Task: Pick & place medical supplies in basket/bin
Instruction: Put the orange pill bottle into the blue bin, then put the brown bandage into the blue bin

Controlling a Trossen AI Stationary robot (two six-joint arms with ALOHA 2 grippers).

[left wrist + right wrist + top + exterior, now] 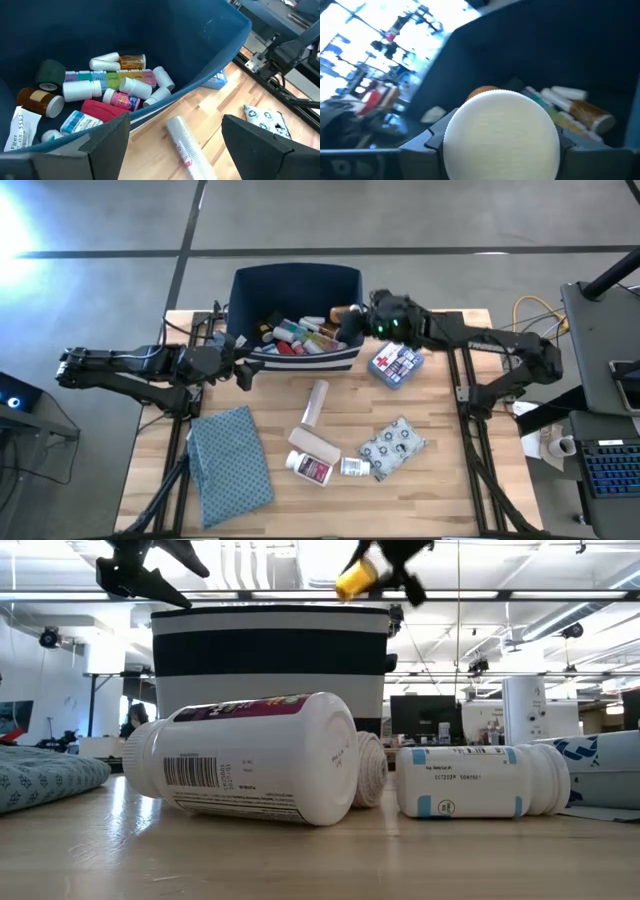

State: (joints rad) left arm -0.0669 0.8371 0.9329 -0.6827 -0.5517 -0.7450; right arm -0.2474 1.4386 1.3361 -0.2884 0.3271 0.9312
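The navy bin [295,285] stands at the table's far edge with several pill bottles, a rainbow pill organizer [107,77] and a red tube [100,107] inside. My right gripper [352,322] hangs over the bin's right rim, shut on an amber bottle with a white cap [501,135]. My left gripper [175,145] hovers open above the bin's near left corner, touching nothing. A big white bottle [310,455], a smaller one [352,467], a white ribbed roll [316,402], a grey patterned pouch [393,446] and a red-cross box [395,363] lie on the table. My right gripper pinches the bottle between its two fingers at the cap end [447,142]; the round cap faces back toward the wrist. The fingers come from the table's right, slanting down, and lie along the bottle. The amber body [355,580] sticks out ahead, lifted clear above the bin.
A teal dotted cloth [230,465] lies flat at the near left. In the low view, a big white bottle [250,770] and a smaller one [480,780] lie on their sides in front of the bin. A desk with a keyboard [610,470] stands beyond the table's right edge.
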